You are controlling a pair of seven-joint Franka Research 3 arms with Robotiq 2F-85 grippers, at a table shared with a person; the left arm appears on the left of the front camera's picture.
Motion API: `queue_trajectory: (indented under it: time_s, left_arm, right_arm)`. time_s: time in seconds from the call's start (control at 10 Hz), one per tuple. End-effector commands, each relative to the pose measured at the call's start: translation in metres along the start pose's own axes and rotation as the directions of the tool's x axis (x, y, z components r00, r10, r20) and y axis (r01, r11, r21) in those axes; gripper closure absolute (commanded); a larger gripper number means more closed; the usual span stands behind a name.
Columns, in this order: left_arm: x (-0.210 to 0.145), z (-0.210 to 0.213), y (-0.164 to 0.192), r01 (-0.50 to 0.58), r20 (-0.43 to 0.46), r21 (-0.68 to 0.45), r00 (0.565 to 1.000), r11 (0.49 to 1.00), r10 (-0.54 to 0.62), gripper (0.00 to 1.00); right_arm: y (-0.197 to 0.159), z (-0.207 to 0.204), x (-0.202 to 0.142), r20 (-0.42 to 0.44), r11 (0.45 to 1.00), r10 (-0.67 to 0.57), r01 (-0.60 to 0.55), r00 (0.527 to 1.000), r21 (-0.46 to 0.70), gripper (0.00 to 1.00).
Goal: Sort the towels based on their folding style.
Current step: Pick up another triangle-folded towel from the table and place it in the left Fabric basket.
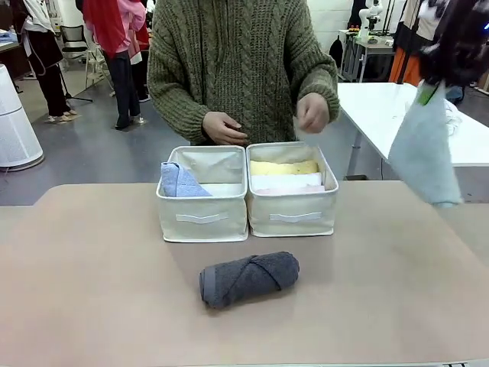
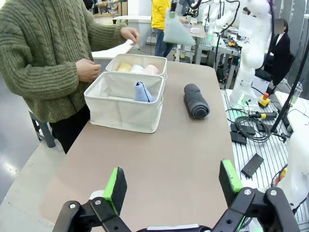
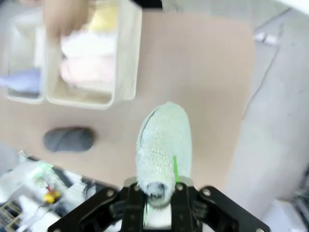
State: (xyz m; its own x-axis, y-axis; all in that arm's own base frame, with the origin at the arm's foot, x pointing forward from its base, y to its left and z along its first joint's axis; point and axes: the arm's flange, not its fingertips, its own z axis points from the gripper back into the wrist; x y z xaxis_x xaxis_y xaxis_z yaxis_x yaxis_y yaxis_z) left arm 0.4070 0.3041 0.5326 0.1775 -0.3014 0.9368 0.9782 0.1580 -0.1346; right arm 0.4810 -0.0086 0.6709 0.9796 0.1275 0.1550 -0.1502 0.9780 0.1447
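Note:
My right gripper [image 1: 429, 90] is high above the table's right side, shut on the tip of a pale grey-green cone towel [image 1: 422, 157] that hangs point-up below it; the right wrist view shows the same towel [image 3: 163, 145] clamped between the fingers. A dark grey rolled towel [image 1: 249, 278] lies on the table in front of the boxes. The left box [image 1: 202, 216] holds a periwinkle blue cone towel [image 1: 180, 182]. The right box [image 1: 294, 214] holds yellow [image 1: 283, 167], white [image 1: 286, 181] and pale pink rolled towels. My left gripper [image 2: 171, 186] hovers open at the table's near left end.
A person in a green knitted sweater stands behind the boxes, both hands [image 1: 223, 128] held just above their far rims. A white table [image 1: 397, 115] stands at the back right. Bare tabletop [image 1: 92, 283] lies on both sides of the grey roll.

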Motion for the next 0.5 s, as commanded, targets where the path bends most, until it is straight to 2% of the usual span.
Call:
queue_trajectory:
  time_s: [0.0, 0.2, 0.3, 0.4]
  left_arm:
    - [0.002, 0.000, -0.002, 0.007, 0.013, 0.007, 1.000, 1.000, -0.007, 0.00]
    - [0.002, 0.000, -0.002, 0.007, 0.013, 0.007, 1.000, 1.000, -0.007, 0.00]
    - [0.002, 0.000, -0.002, 0.007, 0.013, 0.007, 1.000, 1.000, -0.007, 0.00]
    - [0.002, 0.000, -0.002, 0.007, 0.013, 0.007, 1.000, 1.000, -0.007, 0.00]
  right_arm:
    - [0.021, 0.004, -0.056, 0.060, 0.997, 0.042, -0.038, 0.997, -0.073, 1.00]
    - [0.032, 0.011, -0.087, 0.092, 0.994, 0.058, -0.049, 0.994, -0.095, 1.00]
    - [0.025, -0.002, -0.091, 0.105, 0.992, -0.032, 0.045, 0.994, -0.116, 1.00]
    - [0.035, 0.036, -0.084, 0.068, 0.996, 0.061, -0.056, 0.996, -0.070, 1.00]
